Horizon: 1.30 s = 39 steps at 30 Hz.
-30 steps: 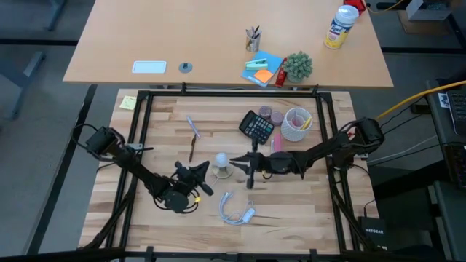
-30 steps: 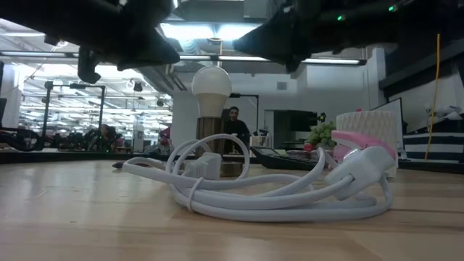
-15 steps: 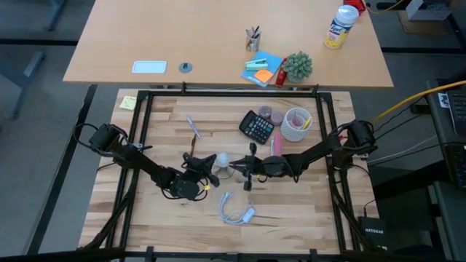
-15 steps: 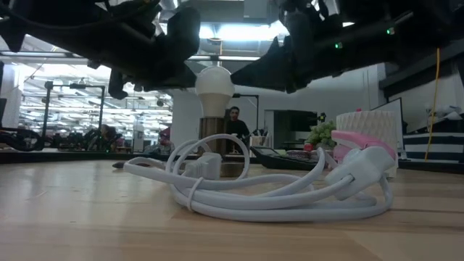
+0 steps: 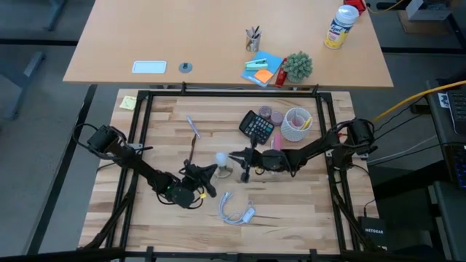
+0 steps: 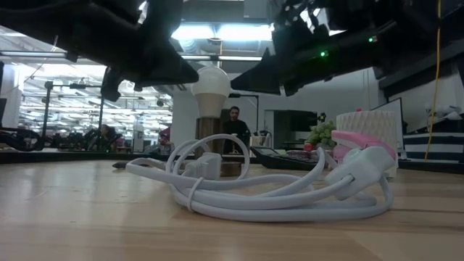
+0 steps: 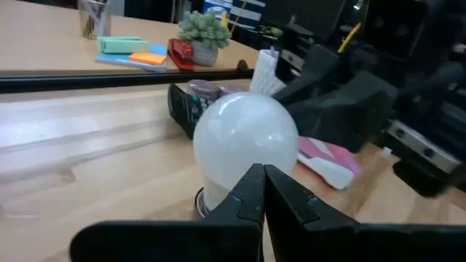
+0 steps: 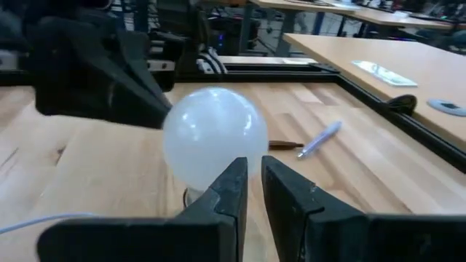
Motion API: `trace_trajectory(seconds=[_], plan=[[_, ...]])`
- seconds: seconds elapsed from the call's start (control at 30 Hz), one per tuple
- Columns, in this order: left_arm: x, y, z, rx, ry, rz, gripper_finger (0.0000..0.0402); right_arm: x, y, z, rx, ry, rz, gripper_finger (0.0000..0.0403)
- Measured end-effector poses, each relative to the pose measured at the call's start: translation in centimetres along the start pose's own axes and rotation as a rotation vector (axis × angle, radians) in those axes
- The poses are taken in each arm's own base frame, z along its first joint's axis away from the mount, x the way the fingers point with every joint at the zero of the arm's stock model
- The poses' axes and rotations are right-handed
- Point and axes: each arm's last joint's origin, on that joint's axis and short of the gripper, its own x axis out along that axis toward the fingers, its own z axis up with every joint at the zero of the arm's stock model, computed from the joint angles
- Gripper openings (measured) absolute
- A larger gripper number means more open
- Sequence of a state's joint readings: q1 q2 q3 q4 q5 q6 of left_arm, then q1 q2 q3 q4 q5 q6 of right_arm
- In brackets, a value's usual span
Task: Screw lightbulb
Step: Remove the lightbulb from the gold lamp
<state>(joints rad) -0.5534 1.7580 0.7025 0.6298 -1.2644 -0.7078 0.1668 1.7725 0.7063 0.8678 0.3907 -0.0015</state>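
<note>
Trouble could come if the right gripper (image 5: pixel 234 157), fingers a tiny bit apart and holding nothing, or the left gripper (image 5: pixel 207 172), fingers pressed together and empty, bumps the lightbulb (image 5: pixel 220 159) standing on its base between them and knocks it over.

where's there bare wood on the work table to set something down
Free: the far left stretch between the yellow sticky note and the pen, and the near right corner beyond the white cord. Crowded: the middle, where the left gripper and right gripper flank the lightbulb, and the calculator and white cup behind.
</note>
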Motion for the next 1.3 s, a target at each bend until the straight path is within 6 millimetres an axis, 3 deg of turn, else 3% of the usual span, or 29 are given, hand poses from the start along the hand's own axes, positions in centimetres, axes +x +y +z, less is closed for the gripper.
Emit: trace_trajectory(seconds=[0.43,0.63,0.77,0.97,1.3], plan=[[-1.7,-0.5,-0.1,-0.034,-0.028,-0.012,0.0,-0.2,-0.5,0.8,-0.037,-0.028,-0.029,0.0051],[-2.9,-0.8,0.2,-0.014,-0.107,0.048,0.0,-1.6,0.8,2.8,-0.019,-0.092,0.029,0.0051],[-3.1,-0.7,0.5,0.022,-0.16,0.122,0.0,-2.5,2.4,3.0,-0.022,-0.102,0.085,0.0051],[-1.5,-0.1,0.7,0.086,-0.177,0.193,0.0,-2.7,4.0,1.8,-0.01,-0.066,0.134,0.0051],[1.5,1.3,0.2,0.086,-0.096,0.178,0.0,-0.6,2.7,-0.8,-0.011,-0.021,0.073,0.0051]])
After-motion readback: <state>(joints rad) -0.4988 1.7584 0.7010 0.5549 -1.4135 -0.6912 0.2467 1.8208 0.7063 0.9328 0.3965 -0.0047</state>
